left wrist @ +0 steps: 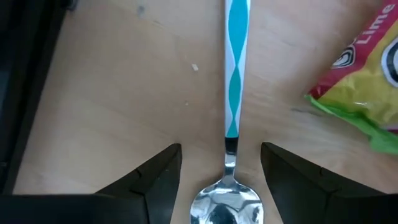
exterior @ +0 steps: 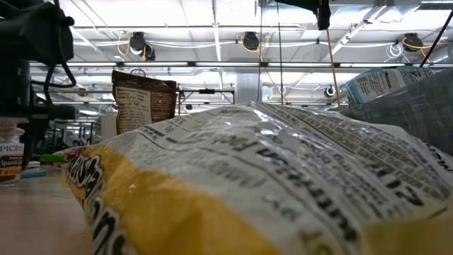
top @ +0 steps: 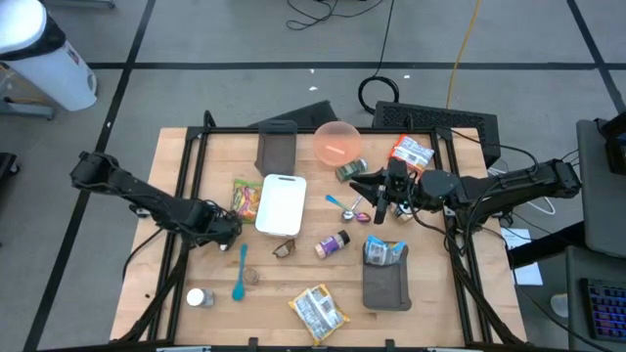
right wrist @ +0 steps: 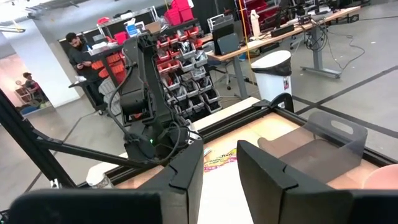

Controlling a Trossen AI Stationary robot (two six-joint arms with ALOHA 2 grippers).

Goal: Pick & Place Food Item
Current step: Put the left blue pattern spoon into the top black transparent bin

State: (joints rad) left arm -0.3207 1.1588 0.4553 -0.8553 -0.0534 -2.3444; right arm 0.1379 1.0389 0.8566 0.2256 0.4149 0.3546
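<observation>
My left gripper [top: 231, 231] [left wrist: 221, 148] points straight down at the table's left side, open. Its fingers stand on either side of a turquoise-and-white spoon [left wrist: 233, 81] [top: 241, 271], at the neck above its metal bowl [left wrist: 225, 202], without touching it. The spoon lies flat on the wood. A red, yellow and green chip bag [top: 246, 196] [left wrist: 367, 87] lies just beside it. My right gripper [top: 378, 199] [right wrist: 221, 146] hangs level, high over the table's right half, narrowly open with nothing between its fingers.
A white board [top: 282, 203], pink bowl [top: 337, 142], can [top: 350, 170], red bag [top: 411, 154], spice jar [top: 333, 244], small brown packet, two dark trays [top: 277, 147] [top: 386, 286], one with a blue packet [top: 384, 251], a snack bag [top: 318, 311] [exterior: 248, 184] and a small jar [top: 199, 297].
</observation>
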